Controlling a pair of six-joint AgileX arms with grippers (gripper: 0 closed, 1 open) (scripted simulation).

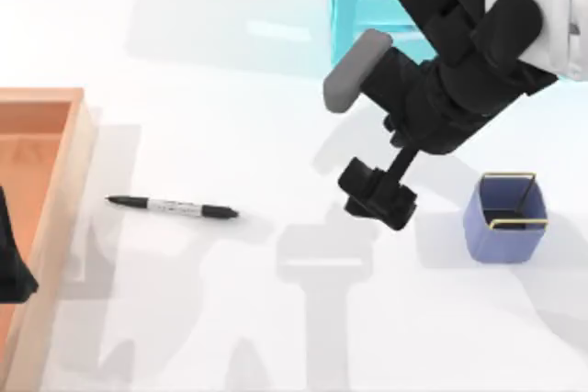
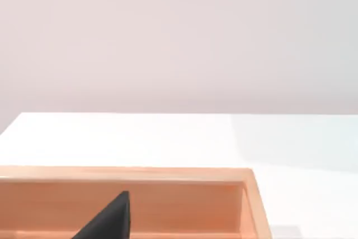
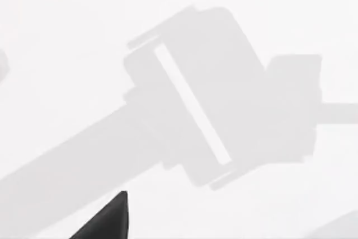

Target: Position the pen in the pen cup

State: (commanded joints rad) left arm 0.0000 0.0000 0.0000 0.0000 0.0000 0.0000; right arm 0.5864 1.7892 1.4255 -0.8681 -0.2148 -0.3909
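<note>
My right gripper (image 1: 378, 196) hangs over the bare table just left of the pen cup (image 1: 504, 219), holding nothing; whether its fingers are parted I cannot tell. The pen (image 1: 173, 207) lies flat on the table well left of the cup, just right of the wooden tray (image 1: 66, 181). My left arm (image 1: 13, 263) sits parked over that tray.

Right pincer (image 1: 378, 197) mid-table, pointing down; left arm (image 1: 11, 259) at left edge.
</note>
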